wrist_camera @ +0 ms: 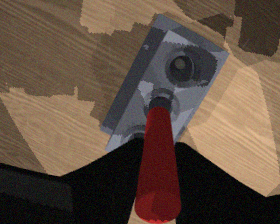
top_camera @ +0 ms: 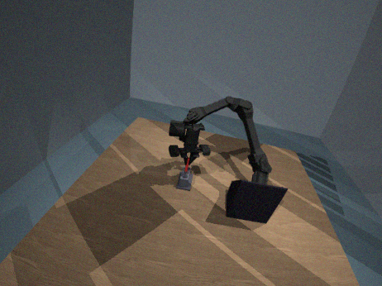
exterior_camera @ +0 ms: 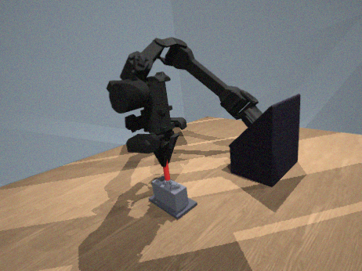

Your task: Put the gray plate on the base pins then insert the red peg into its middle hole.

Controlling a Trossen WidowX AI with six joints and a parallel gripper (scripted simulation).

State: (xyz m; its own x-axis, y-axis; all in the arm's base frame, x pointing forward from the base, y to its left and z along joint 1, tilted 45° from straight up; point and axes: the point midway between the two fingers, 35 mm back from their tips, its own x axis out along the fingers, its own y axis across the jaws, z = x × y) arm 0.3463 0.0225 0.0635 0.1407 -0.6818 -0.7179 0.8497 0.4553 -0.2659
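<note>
The gray plate (top_camera: 186,180) (exterior_camera: 177,190) (wrist_camera: 199,92) lies flat on the base (exterior_camera: 177,215) (wrist_camera: 111,121), forming one block with a wider foot. In the wrist view, one end hole (wrist_camera: 180,67) looks empty; the other end hole is partly hidden by a finger. My gripper (top_camera: 188,160) (exterior_camera: 166,164) (wrist_camera: 158,149) is shut on the red peg (top_camera: 187,166) (exterior_camera: 167,172) (wrist_camera: 159,165), above the plate. The peg is near upright, slightly tilted. Its lower end is at the plate's middle hole; how far it reaches in is hard to tell. Most of its length shows above the plate.
The arm's dark mounting block (top_camera: 252,201) (exterior_camera: 272,149) stands on the wooden table (top_camera: 145,261) (exterior_camera: 313,236), to the right of the plate and base in the top and exterior views. Shadows of the arm fall across the table and the plate.
</note>
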